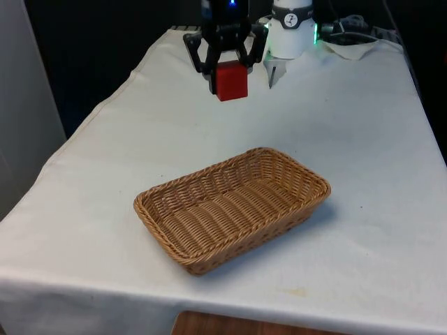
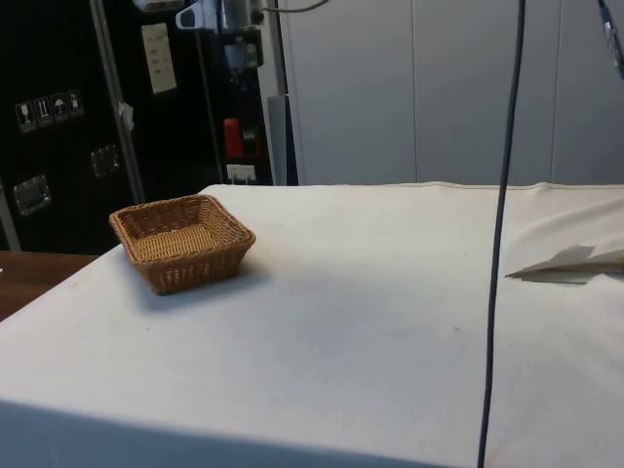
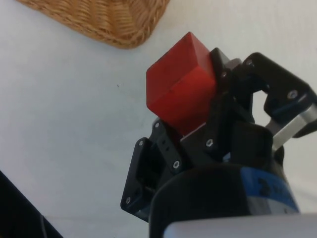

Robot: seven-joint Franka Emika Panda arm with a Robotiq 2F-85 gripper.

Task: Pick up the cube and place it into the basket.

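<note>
A red cube (image 1: 231,82) hangs in the air, held between the black fingers of my gripper (image 1: 228,72), which is shut on it. The cube is above the white cloth, beyond the far side of the wicker basket (image 1: 151,210). In the wrist view the cube (image 3: 179,85) sits tilted between the fingers (image 3: 224,97), with one corner of the basket (image 3: 111,22) a short way off on the cloth below. The basket (image 2: 181,255) stands with nothing in it, near the table's edge in the side view.
A folded white paper piece (image 1: 276,72) lies on the cloth near the robot's base and also shows in the side view (image 2: 570,263). A dark cable (image 2: 500,234) hangs down in front of the side camera. Bare cloth surrounds the basket.
</note>
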